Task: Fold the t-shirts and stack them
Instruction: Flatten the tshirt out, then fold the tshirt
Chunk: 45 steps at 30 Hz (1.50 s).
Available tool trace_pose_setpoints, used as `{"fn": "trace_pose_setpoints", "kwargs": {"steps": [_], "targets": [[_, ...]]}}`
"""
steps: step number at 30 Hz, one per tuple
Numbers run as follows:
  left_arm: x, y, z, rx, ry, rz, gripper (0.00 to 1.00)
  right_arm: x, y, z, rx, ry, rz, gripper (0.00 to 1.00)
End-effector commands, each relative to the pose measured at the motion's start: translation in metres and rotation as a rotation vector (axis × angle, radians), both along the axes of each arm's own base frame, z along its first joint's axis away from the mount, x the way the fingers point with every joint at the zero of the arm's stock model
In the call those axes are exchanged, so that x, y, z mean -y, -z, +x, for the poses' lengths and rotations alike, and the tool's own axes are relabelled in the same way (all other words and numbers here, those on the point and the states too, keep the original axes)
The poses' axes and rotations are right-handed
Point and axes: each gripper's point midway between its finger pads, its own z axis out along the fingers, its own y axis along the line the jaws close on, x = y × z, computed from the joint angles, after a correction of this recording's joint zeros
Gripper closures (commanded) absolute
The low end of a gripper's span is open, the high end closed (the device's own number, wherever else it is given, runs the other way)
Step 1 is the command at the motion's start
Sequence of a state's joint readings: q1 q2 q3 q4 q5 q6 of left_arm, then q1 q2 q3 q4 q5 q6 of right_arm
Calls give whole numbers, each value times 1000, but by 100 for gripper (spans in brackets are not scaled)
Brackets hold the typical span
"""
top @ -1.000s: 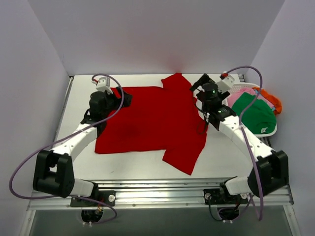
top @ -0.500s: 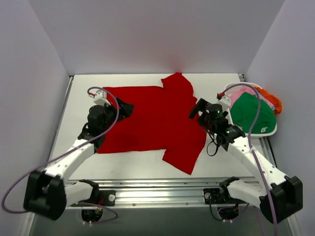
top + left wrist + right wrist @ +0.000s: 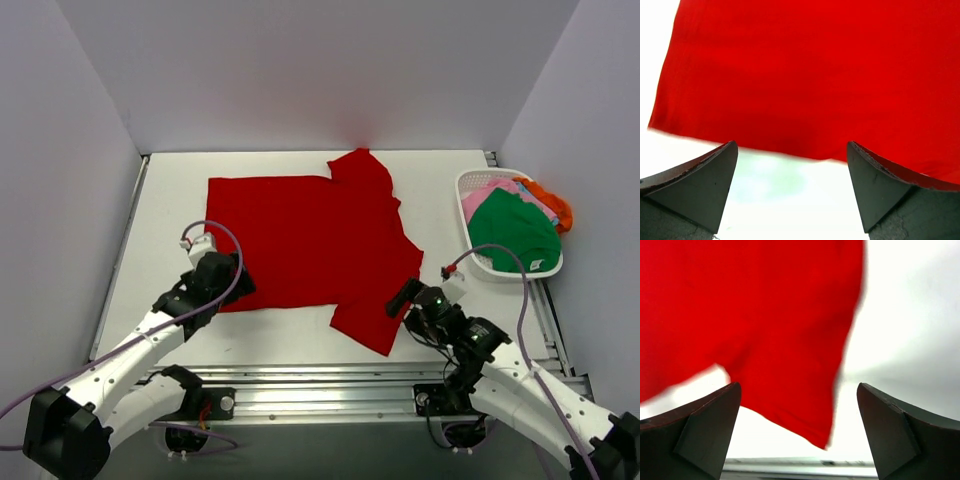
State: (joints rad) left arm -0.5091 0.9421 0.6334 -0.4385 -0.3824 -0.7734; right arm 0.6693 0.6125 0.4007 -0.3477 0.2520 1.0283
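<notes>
**Both wide open, nothing held**

My left gripper [image 3: 791, 145] stands wide open and empty at the near hem of the red t-shirt [image 3: 300, 235], which lies spread flat on the table [image 3: 170, 190]. My right gripper [image 3: 798, 385] is also wide open and empty, beside the near sleeve.

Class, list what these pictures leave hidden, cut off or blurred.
- Top view: pink t-shirt and orange t-shirt mostly covered by the green t-shirt in the basket; anything beneath is hidden.
- Left wrist view: red t-shirt cut off by the top and right edges.
- Right wrist view: its hem is blurred, the table glared white.
</notes>
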Motion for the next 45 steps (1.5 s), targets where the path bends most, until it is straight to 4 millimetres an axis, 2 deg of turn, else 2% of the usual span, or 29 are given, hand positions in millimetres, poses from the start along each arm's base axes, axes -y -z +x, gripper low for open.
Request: {"fn": "trace_pose_setpoints", "kwargs": {"steps": [1,5,6,8,13,18,21,22,24,26,30,35,39,41,45], "targets": [[-2,23,-18,-78,-13,2,1,-13,27,-16,-107,-4,30,5],[1,23,-20,-83,-6,6,1,-29,57,-33,-163,-33,-11,7],[1,18,-19,-75,-5,5,1,-39,63,-41,-169,-75,-17,7],[0,14,-18,-69,-10,7,1,-48,76,-44,-192,-80,-35,8],[1,3,-15,-39,-7,7,1,-64,85,-43,-204,-99,-66,9],[-2,6,-16,-48,-13,25,1,-62,80,-37,-174,-74,-71,20],[-3,8,-18,-57,-12,29,1,-62,72,-35,-152,-71,-61,40],[-3,9,-18,-59,-12,28,1,-59,70,-34,-148,-66,-73,60],[-3,11,-20,-61,-10,26,1,-55,63,-33,-131,-58,-68,82],[-3,13,-21,-64,-14,21,1,-50,56,-33,-119,-46,-73,100],[-5,17,-25,-70,-60,-17,1,-40,49,-35,-110,-35,-90,100],[-18,28,-31,-91,-156,-15,1,-38,44,-35,-97,-33,-84,100],[-10,50,-33,-140,-188,-69,0,-37,43,-33,-86,-36,-91,100],[-2,66,-32,-144,-177,-110,11,-37,39,-31,-73,-34,-92,100],[-4,93,-32,-187,-236,-102,12,-32,32,-28,-46,-28,-109,100]]}}
